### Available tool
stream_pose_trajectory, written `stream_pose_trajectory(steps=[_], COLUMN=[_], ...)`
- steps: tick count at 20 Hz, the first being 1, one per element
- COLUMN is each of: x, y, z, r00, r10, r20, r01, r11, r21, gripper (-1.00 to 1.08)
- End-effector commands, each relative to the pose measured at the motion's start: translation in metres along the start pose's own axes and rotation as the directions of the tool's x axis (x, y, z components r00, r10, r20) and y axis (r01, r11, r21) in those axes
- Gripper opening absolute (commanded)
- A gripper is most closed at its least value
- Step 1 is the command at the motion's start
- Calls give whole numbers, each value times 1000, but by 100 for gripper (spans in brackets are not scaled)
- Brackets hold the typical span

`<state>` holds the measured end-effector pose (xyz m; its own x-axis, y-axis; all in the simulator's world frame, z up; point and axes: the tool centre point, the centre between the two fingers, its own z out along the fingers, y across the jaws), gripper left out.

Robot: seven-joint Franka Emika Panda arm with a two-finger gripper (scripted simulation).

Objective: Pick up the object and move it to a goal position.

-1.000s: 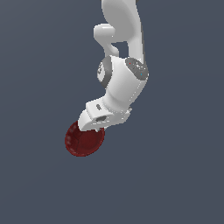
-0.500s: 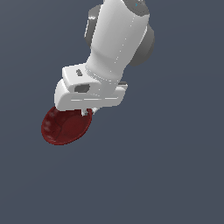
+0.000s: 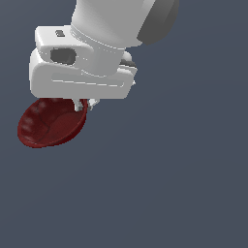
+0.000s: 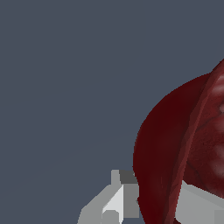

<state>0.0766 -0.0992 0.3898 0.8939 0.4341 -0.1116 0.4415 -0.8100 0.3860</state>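
The object is a small dark red bowl [image 3: 48,126] with a glossy mottled inside, hanging tilted under the white hand at the exterior view's left. My gripper [image 3: 83,103] is shut on the bowl's rim on the exterior view's right side, one finger inside and one outside. In the wrist view the bowl [image 4: 170,144] fills the lower corner, its rim running edge-on between the two grey fingers [image 4: 114,202], so my gripper [image 4: 159,209] pinches the wall. The bowl touches nothing else.
The large white wrist and hand [image 3: 92,58] of the arm fill the upper part of the exterior view. Around it there is only a plain blue-grey background [image 3: 184,169] with no other objects or edges showing.
The arm and the held bowl have grown much larger in the exterior view and shifted toward its left. The bowl stays in the grip, tilted as before.
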Motion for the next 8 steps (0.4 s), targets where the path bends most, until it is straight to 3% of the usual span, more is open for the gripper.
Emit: stream_pose_trajectory(steps=[1,8], x=[-1,-2], y=[7,13], z=[-9,-17], r00=[1000,1000], r10=[0,1], r20=[-1,-1], r01=[0,-1], r11=[1000,1000], r21=[-1,-3], gripper=[-100,-100])
